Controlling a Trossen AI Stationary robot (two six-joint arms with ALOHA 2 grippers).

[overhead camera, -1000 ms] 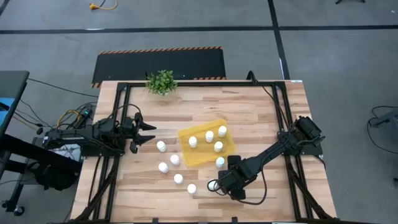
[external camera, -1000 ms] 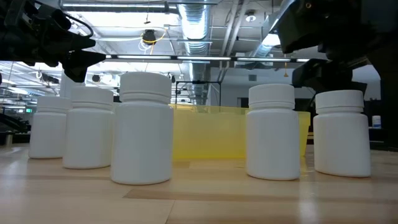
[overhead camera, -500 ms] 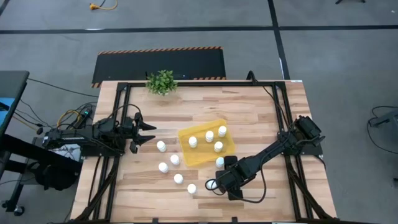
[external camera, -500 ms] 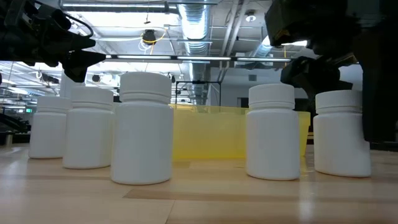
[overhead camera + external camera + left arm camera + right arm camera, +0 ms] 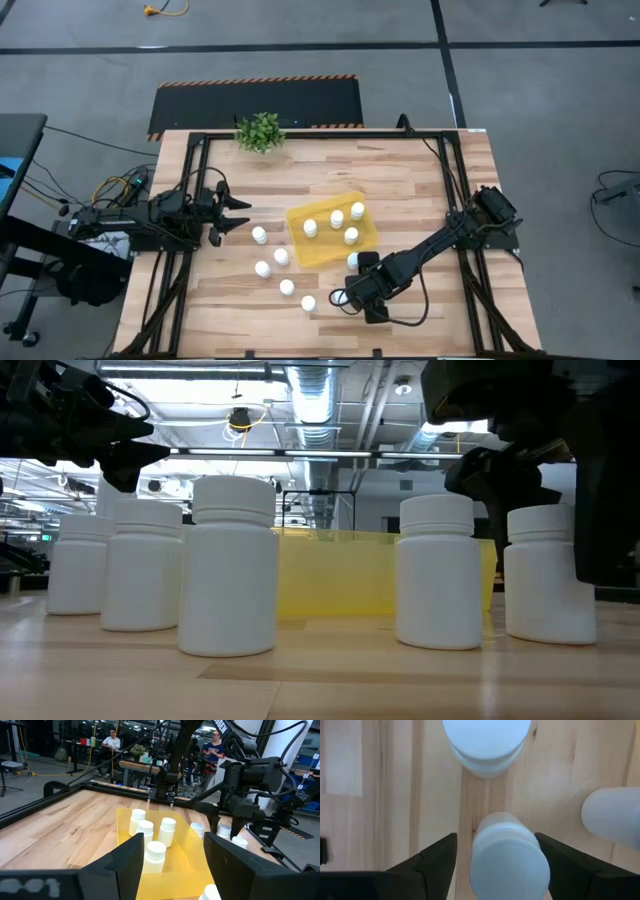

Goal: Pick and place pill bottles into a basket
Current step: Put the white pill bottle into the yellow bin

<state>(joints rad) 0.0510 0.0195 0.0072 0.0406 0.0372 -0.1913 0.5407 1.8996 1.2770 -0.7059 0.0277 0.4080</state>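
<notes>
The left gripper (image 5: 240, 214) waits spread open at the surface's (image 5: 420, 170) left edge. Four pill bottles (image 5: 337, 218) stand in the basket (image 5: 300, 250); others remain outside. The right gripper (image 5: 506, 865), open, straddles one bottle (image 5: 509, 854) near the front: the grasp step. Next it likely closes and lifts.

A robotics lab: exposed ceiling ducts (image 5: 330, 390), other workbenches (image 5: 135, 767), seated people (image 5: 111, 741), cables (image 5: 165, 10) on the floor.
</notes>
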